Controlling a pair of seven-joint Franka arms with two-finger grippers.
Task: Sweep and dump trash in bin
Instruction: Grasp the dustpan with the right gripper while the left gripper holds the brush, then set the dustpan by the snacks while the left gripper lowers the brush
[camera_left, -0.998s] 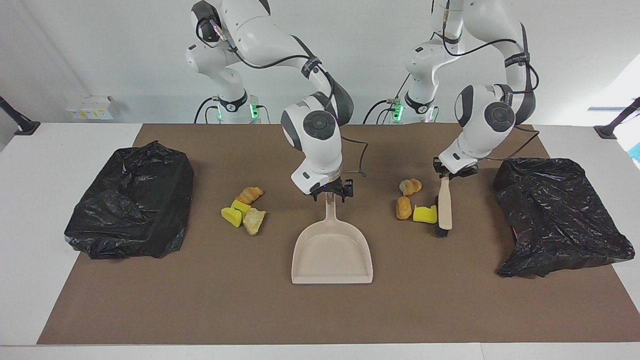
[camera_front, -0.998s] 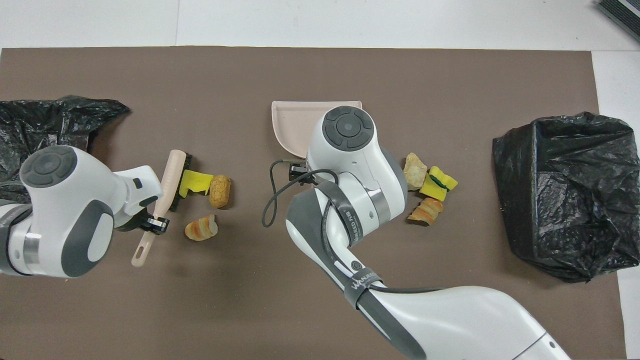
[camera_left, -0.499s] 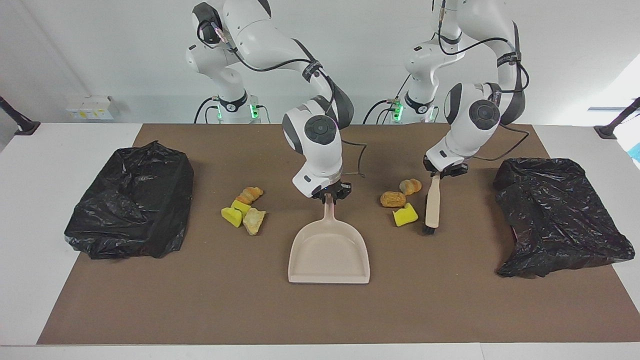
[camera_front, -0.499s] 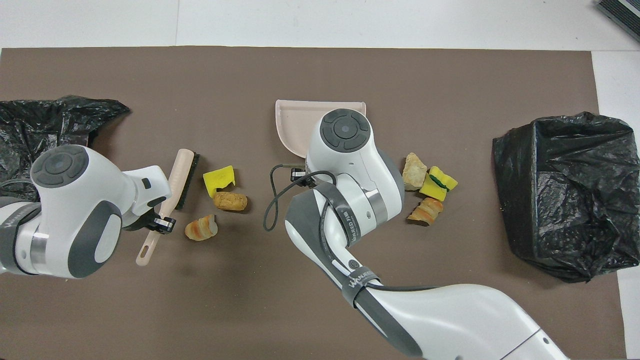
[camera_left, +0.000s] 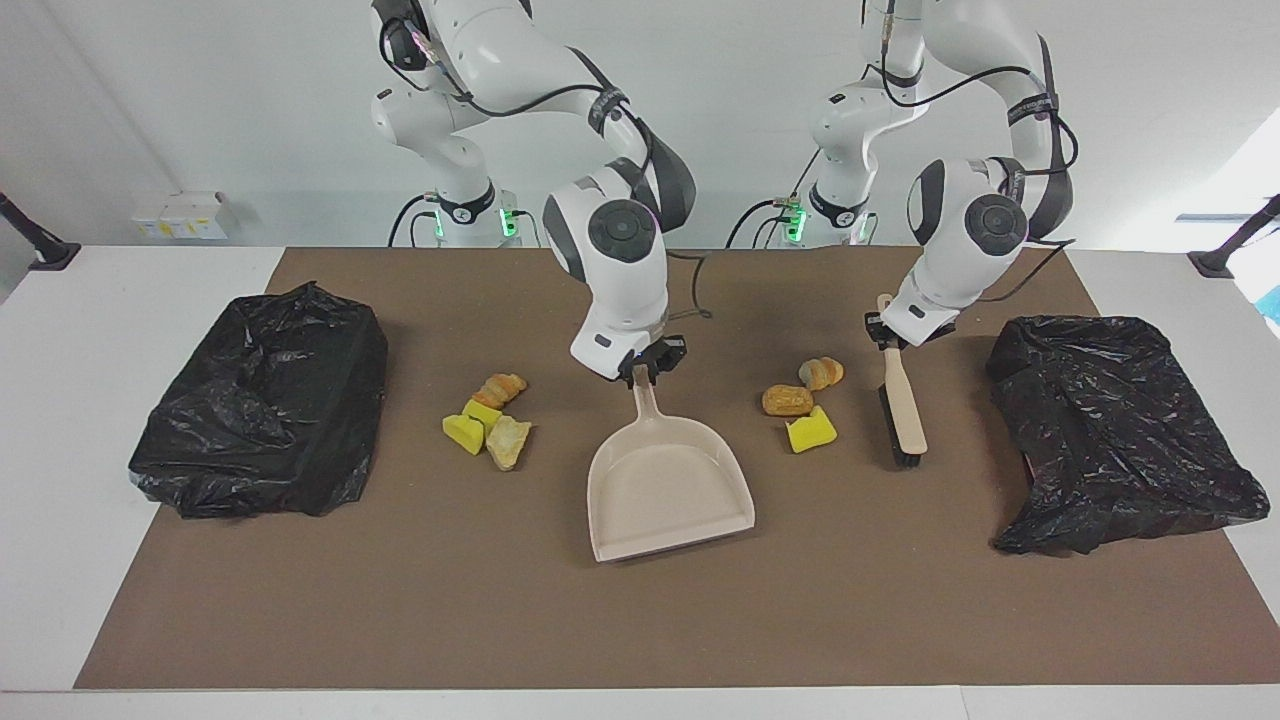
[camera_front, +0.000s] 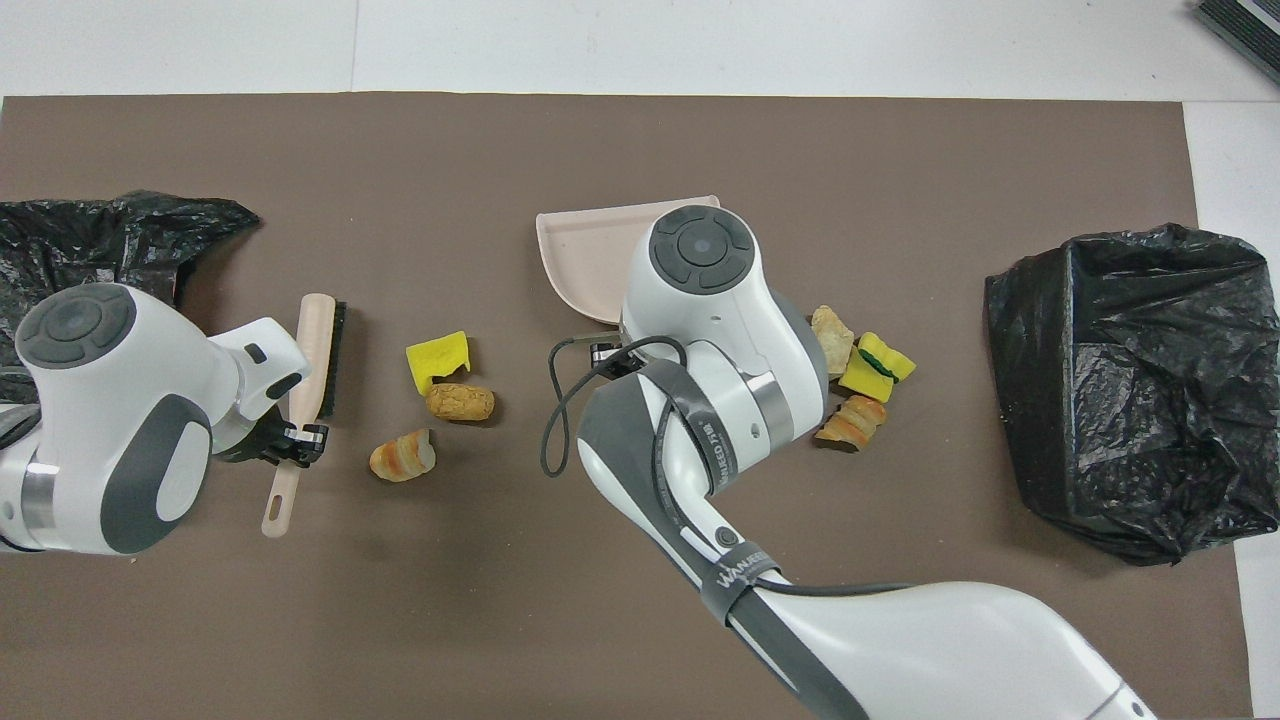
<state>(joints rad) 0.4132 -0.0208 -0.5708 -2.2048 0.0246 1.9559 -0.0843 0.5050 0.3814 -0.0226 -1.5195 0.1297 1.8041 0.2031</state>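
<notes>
The right gripper (camera_left: 645, 374) now has its jaws closed on the handle of the dustpan (camera_left: 668, 488); one second ago those jaws stood open around the handle. The pan has since turned a little, so its open lip now angles toward the left arm's end of the desk (camera_left: 640, 620). The left gripper (camera_left: 890, 340) holds the brush (camera_left: 903, 400) with its jaws closed on the handle, as before. The brush has pulled back from the trash and has swung so that its bristle end points slightly toward the bin bag (camera_left: 1115, 430) at the left arm's end.

Task meaning: both tools are now in hand. The near group of trash, a yellow sponge chunk (camera_left: 811, 431), a brown bread lump (camera_left: 787, 400) and a striped bread piece (camera_left: 821, 373), lies between the brush and the dustpan after one push. None of it is in the pan yet. The second group of trash (camera_left: 488, 414) lies untouched between the dustpan and the other bin bag (camera_left: 265, 400) at the right arm's end. Judgement: the sweep has only started.

View differences: the facing view shows the whole pan and the closed jaws on its handle. In the overhead view the right arm covers the handle and most of the pan, and only a part of the pan toward the left arm's end shows. The overhead view shows the black bristles along the brush edge that faces the trash.
</notes>
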